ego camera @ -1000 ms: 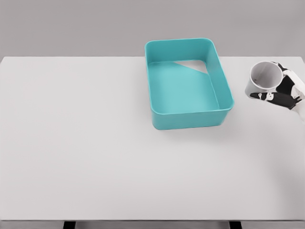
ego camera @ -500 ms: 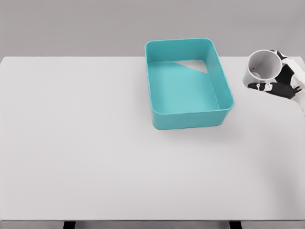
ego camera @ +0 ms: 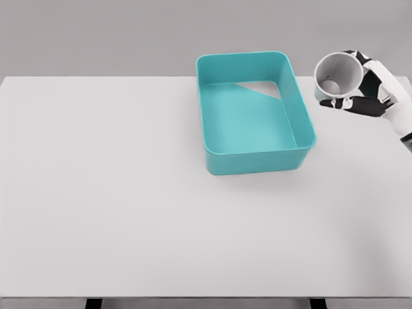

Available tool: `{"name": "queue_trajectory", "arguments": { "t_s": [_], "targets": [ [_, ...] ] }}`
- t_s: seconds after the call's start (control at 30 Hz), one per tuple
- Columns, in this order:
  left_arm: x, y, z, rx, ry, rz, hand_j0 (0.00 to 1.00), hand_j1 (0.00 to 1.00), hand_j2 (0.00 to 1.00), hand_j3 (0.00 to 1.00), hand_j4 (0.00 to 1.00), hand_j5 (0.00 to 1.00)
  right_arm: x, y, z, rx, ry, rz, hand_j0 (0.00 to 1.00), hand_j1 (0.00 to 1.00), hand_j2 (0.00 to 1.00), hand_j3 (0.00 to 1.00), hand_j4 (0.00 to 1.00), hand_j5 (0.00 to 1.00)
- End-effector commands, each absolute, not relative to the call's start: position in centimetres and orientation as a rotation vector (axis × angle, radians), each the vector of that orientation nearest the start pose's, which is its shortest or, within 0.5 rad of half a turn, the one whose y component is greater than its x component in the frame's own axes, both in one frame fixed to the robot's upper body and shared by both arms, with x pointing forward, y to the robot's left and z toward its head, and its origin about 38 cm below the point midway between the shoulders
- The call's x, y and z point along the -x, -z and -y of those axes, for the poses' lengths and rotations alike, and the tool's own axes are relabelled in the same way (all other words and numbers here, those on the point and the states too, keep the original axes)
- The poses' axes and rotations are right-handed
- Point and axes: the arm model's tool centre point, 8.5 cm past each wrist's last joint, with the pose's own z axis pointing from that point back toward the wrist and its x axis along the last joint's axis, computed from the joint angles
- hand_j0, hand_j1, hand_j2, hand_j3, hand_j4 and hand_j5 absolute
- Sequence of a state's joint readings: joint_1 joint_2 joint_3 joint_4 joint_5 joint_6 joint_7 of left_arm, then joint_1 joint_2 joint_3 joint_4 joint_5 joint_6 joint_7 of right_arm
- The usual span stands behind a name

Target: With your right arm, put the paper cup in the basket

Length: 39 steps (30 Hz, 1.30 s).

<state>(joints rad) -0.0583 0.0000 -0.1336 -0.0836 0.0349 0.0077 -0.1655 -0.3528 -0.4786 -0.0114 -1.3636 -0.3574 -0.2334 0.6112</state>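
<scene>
— What's on the surface [ego camera: 129, 193]?
— A smooth teal basket [ego camera: 212, 116], rectangular with rounded corners.
— And the cup [ego camera: 336, 80]?
— White, round, tilted mouth-forward, held above the surface right of the basket; the right hand [ego camera: 370, 93] curls around it.

My right hand [ego camera: 370, 90] at the upper right of the frame, forearm entering from the right edge, fingers [ego camera: 358, 103] curled in a closed grasp, palm turned toward frame left, held raised, left arm out of view.

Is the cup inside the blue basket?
No, the paper cup sits in the right robot hand, beside the basket.
</scene>
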Motion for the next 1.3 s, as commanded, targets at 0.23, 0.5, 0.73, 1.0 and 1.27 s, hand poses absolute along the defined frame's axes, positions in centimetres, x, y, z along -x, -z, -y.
{"name": "queue_trajectory", "arguments": {
  "t_s": [0.23,0.5,0.73,1.0,1.27],
  "targets": [
    [-6.4,26.0,-25.4,0.082,0.114,0.120,1.00,1.00,1.00,1.00,1.00,1.00,-43.8,-22.1,33.9,-0.136,-0.788,1.874,0.51,0.51,0.51,0.51,0.51,0.51],
    [-6.5,26.0,-25.4,0.082,0.115,0.121,1.00,1.00,1.00,1.00,1.00,1.00,-44.0,-23.4,31.8,-0.127,-0.879,1.888,0.51,0.51,0.51,0.51,0.51,0.51],
    [-6.5,26.0,-25.4,0.082,0.115,0.121,1.00,1.00,1.00,1.00,1.00,1.00,-44.3,-24.2,29.7,-0.109,-0.975,1.883,0.51,0.51,0.51,0.51,0.51,0.51],
    [-6.5,26.0,-25.4,0.082,0.115,0.121,1.00,1.00,1.00,1.00,1.00,1.00,-45.1,-24.8,27.5,-0.067,-1.073,1.872,0.51,0.51,0.51,0.51,0.51,0.51],
    [-6.5,26.0,-25.4,0.082,0.115,0.121,1.00,1.00,1.00,1.00,1.00,1.00,-45.5,-25.0,25.7,-0.046,-1.164,1.846,0.51,0.51,0.51,0.51,0.51,0.51]
  ]
}}
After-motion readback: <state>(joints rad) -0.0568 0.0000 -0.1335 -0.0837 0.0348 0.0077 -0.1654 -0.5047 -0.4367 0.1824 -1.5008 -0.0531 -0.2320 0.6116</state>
